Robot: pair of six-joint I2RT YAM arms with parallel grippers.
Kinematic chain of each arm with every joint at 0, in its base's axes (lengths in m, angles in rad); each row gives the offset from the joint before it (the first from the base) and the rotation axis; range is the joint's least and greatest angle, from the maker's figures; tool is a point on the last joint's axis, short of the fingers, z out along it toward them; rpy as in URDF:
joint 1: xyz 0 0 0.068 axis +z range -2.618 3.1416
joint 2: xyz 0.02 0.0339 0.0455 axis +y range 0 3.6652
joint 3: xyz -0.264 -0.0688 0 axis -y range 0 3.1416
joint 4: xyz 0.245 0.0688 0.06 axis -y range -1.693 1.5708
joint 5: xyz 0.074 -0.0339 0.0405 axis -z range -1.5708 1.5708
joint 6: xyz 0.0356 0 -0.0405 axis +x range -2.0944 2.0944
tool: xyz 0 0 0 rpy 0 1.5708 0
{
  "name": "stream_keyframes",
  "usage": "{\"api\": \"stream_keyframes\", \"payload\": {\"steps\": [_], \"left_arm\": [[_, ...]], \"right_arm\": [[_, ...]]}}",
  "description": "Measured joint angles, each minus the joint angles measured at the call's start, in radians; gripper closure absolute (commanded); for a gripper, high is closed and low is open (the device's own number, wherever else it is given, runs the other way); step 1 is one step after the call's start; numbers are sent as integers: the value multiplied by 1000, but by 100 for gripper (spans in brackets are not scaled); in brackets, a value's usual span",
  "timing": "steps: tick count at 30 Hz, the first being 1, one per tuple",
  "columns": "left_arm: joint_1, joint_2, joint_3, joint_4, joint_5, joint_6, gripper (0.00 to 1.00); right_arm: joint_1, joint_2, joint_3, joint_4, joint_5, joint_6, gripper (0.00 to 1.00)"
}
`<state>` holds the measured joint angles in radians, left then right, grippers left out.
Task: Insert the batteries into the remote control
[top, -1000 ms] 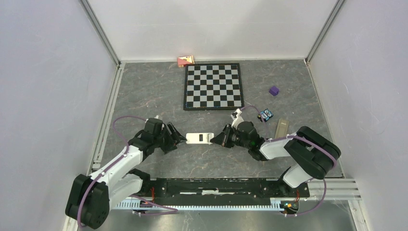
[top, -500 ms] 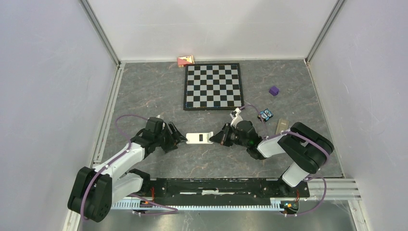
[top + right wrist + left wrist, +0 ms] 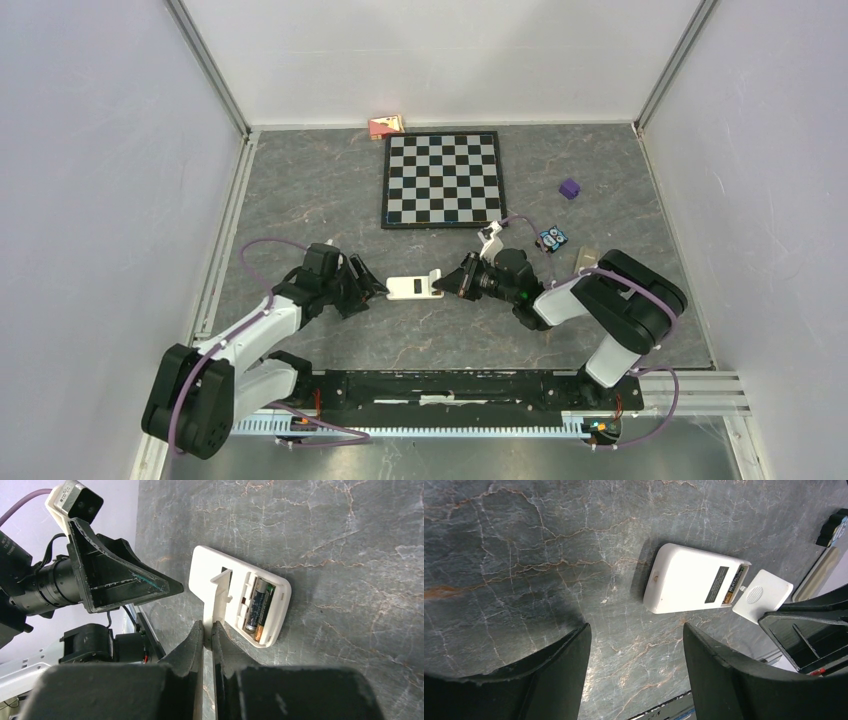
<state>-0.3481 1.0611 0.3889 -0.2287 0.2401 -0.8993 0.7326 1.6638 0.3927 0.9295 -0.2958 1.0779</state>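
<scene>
Partly hidden batteries [image 3: 258, 611] lie behind the cover [image 3: 218, 596] right gripper [image 3: 207, 626] pinches; left gripper [image 3: 636, 632] gapes.

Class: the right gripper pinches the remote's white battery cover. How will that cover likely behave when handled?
The battery cover looks thin, flat plastic, so probably light and fairly stiff. Its small clip tab may snap if forced. The right gripper pinches only one edge, so it could pivot or slip.

Remote [image 3: 413, 288] between left hand [image 3: 374, 288], right hand [image 3: 451, 284]
</scene>
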Motion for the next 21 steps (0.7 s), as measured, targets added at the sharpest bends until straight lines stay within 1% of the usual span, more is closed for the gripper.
{"api": "stream_keyframes", "payload": {"steps": [7,14,21], "left_arm": [[0,10,0,0,-2,0,27],[0,19,0,9,-1,0,27],[0,27,0,22,0,1,27]], "right_arm": [[-3,27,0,6,-16,0,100],[-4,65,-8,48,-32,21,100],[-8,70,-9,49,-36,26,100]]}}
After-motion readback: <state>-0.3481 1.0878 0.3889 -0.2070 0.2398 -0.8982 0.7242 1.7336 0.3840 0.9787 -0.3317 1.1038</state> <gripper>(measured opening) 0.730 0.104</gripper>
